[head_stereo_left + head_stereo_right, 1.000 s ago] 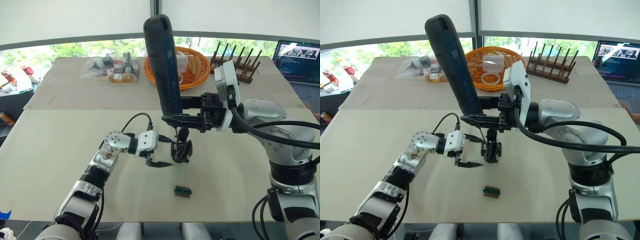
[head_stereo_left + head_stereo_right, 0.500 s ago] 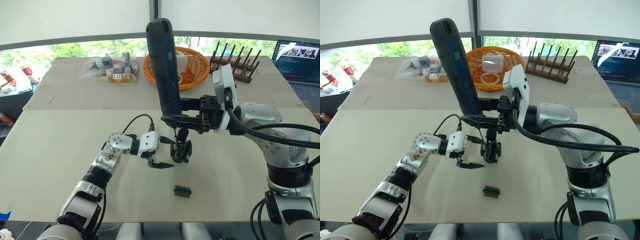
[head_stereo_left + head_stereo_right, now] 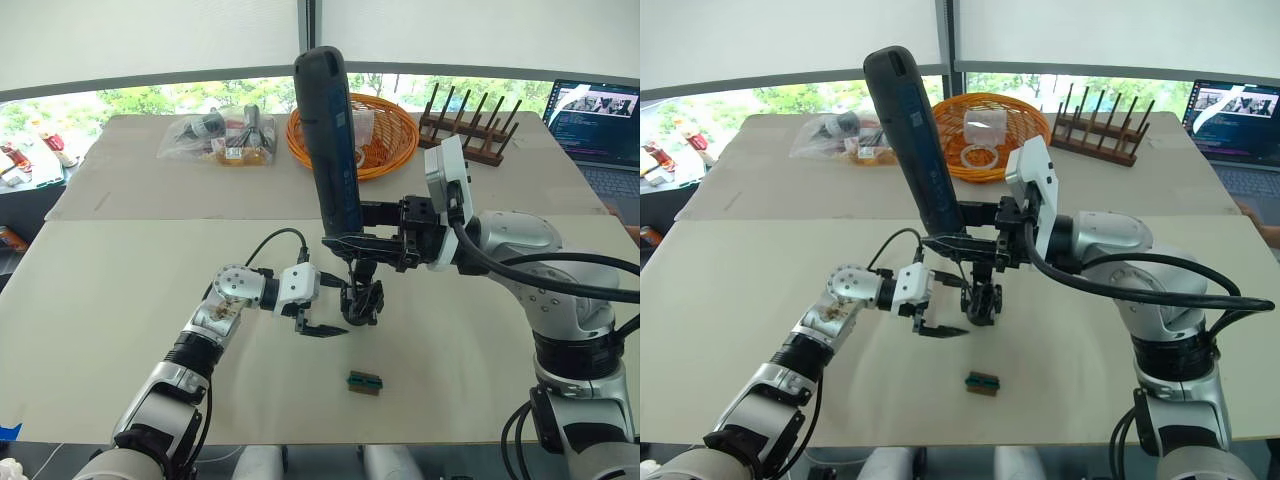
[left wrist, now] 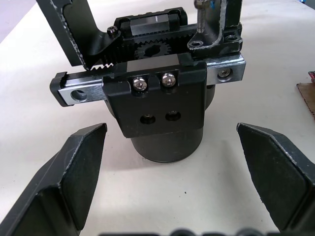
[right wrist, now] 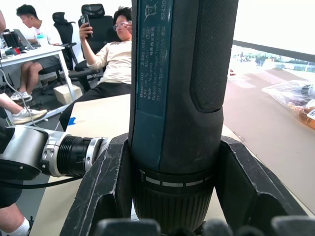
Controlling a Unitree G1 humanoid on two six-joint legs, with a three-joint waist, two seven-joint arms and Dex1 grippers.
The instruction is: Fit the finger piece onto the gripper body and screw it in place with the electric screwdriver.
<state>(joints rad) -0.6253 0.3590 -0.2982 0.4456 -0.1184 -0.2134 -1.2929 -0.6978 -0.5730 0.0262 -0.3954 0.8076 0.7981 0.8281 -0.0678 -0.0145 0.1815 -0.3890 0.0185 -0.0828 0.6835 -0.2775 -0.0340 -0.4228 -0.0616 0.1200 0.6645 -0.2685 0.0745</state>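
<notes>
The dark blue electric screwdriver [image 3: 328,140] stands nearly upright with my right gripper [image 3: 352,240] shut around its lower end. Its thin bit [image 4: 199,7] points down onto the gripper body [image 3: 363,300], a black round-based assembly with a toothed rail [image 4: 162,98] standing on the table. A black piece that looks like the finger piece [image 4: 216,29] sits at the rail's end under the bit; another black finger [image 4: 74,34] rises from the far end. My left gripper [image 3: 330,302] is open just left of the body, one finger [image 4: 74,177] on each side, not touching it.
A small green-and-black block [image 3: 365,383] lies near the front edge. At the back are an orange basket [image 3: 400,165], a wooden rack [image 3: 480,130], a plastic bag of items [image 3: 220,135] and a laptop [image 3: 600,125]. A seated person [image 5: 118,54] shows behind the screwdriver.
The screwdriver has sunk slightly and stands a bit more upright as my right arm shifted. My left gripper has stayed open beside the body.
</notes>
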